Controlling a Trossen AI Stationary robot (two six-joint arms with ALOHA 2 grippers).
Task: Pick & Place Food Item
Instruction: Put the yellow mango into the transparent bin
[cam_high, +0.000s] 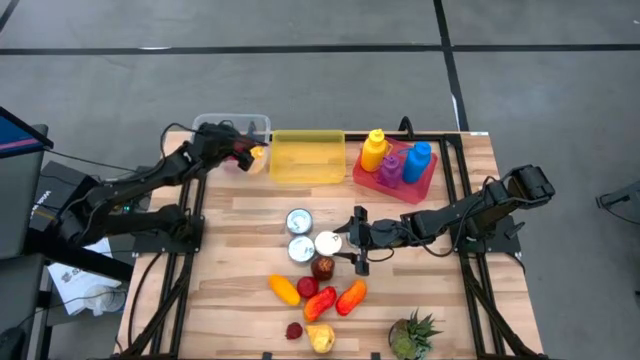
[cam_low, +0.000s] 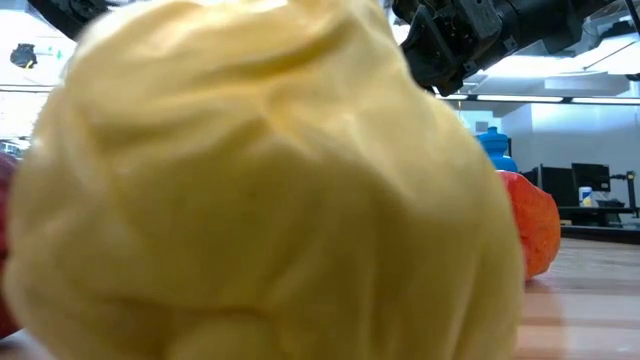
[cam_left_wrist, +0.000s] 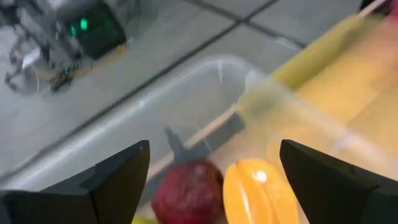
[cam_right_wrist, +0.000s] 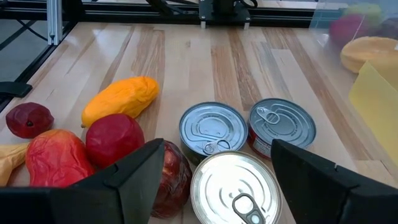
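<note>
My left gripper (cam_left_wrist: 214, 180) stands open over the clear bin (cam_high: 232, 128) at the table's far left. Below and between its fingers, a dark red fruit (cam_left_wrist: 188, 193) and an orange-yellow fruit (cam_left_wrist: 258, 194) lie in the bin; neither finger touches them. My right gripper (cam_right_wrist: 217, 180) is open at mid-table (cam_high: 358, 240), its fingers above and just short of a silver can (cam_right_wrist: 233, 186) without touching it. Two more cans (cam_right_wrist: 212, 127) (cam_right_wrist: 281, 124) stand just beyond. Loose food lies near the front: a dark red apple (cam_high: 322, 267), an orange mango (cam_high: 284, 289), and red peppers (cam_high: 351, 297).
A yellow bin (cam_high: 307, 155) stands beside the clear bin. A red tray (cam_high: 395, 170) with bottles is at the far right. A pineapple (cam_high: 413, 337) and a yellow food item (cam_high: 321, 339) lie at the front edge; the yellow item fills most of the low view (cam_low: 260, 180).
</note>
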